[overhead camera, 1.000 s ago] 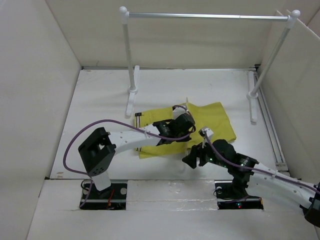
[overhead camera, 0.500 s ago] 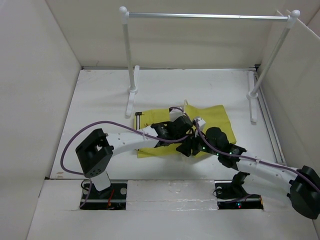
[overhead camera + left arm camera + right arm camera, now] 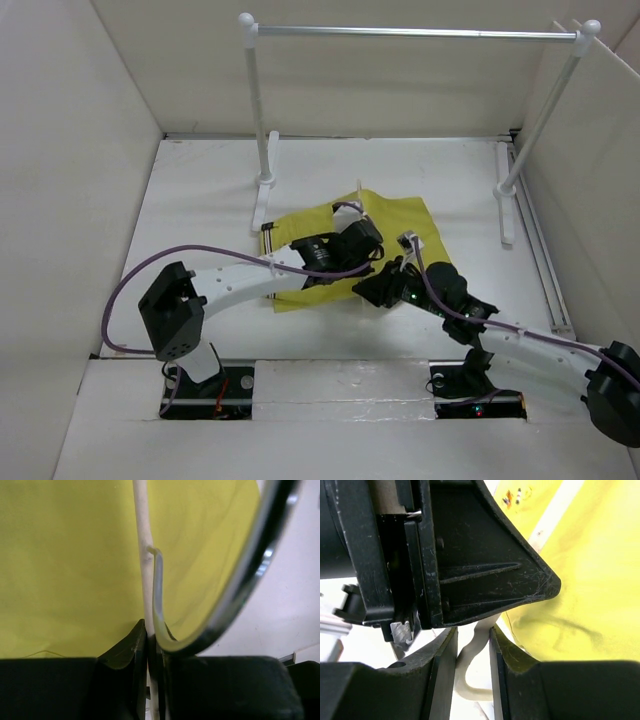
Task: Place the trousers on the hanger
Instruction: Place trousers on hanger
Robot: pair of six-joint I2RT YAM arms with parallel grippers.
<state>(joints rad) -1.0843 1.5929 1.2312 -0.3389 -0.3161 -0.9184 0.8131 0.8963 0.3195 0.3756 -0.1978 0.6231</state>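
White table (image 3: 200, 190), mustard trousers (image 3: 405, 225) spread, left tool (image 3: 150, 630) clenched on cream hanger (image 3: 142, 540); right tool (image 3: 472, 635) straddling it, grip unclear

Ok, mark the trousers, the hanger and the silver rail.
trousers (image 3: 405, 222), top external view, on the bare yellow cloth at their far right side.
hanger (image 3: 141, 525), left wrist view, on its cream bar.
silver rail (image 3: 410, 33), top external view, on the middle of the bar.
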